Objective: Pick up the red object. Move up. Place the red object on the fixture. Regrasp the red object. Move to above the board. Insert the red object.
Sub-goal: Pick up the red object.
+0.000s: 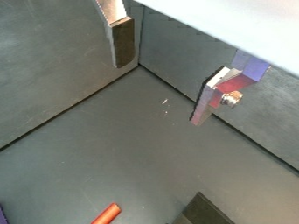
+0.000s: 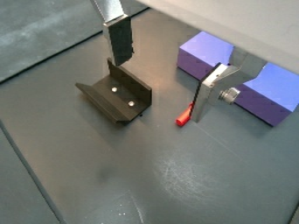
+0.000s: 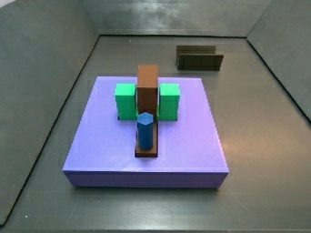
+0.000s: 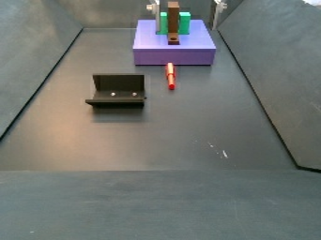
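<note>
The red object (image 4: 171,75) lies flat on the floor between the board (image 4: 198,54) and the fixture (image 4: 116,91). It also shows in both wrist views (image 2: 184,115) (image 1: 107,213). The fixture stands empty (image 2: 117,98) (image 3: 199,58). The board (image 3: 109,146) carries two green blocks, a brown bar and a blue peg (image 3: 145,130). My gripper (image 2: 162,87) (image 1: 162,92) is open and empty, high above the floor. One finger (image 2: 208,92) hangs over the red object, clear of it. The gripper's fingers show at the top of one side view.
Grey walls ring the dark floor (image 4: 189,141) on all sides. The brown bar (image 3: 147,91) stands tall at the board's middle between the green blocks (image 3: 125,100). A corner of the fixture (image 1: 205,210) shows in a wrist view.
</note>
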Motion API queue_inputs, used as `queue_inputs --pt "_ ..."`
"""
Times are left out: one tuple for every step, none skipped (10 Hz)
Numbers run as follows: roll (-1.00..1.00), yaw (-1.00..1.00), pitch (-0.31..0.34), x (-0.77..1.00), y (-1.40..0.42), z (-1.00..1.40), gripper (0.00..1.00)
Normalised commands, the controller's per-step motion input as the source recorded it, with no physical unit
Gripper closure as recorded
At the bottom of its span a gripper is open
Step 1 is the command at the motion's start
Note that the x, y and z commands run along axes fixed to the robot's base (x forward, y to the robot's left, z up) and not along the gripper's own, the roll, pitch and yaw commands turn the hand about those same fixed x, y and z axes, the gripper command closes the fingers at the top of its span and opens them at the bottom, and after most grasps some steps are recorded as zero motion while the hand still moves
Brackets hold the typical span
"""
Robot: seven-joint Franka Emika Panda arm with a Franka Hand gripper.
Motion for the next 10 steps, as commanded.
queue_inputs --pt "-0.07 0.00 -0.026 -0.01 -0.51 -0.30 0.00" --pt "0.00 0.15 -0.040 -0.11 -0.92 -0.25 0.00" --pt "0.00 0.20 -0.023 0.00 -0.93 -0.27 0.00" --pt "-0.01 0.19 0.000 0.02 -0.89 -0.37 0.00" --pt "0.00 0.14 -0.019 0.01 -0.99 -0.52 0.00" --pt "0.00 0.13 -0.047 0.07 -0.92 -0.67 0.00" --pt "0.04 -0.01 -0.053 0.01 -0.86 -0.96 0.00" --pt "0.05 -0.18 -0.024 0.11 -0.69 -1.00 0.00" --pt "0.02 -0.11 -0.041 0.04 -0.55 -1.00 0.00" --pt "0.02 -0.06 -0.061 0.00 -0.46 -1.00 0.00"
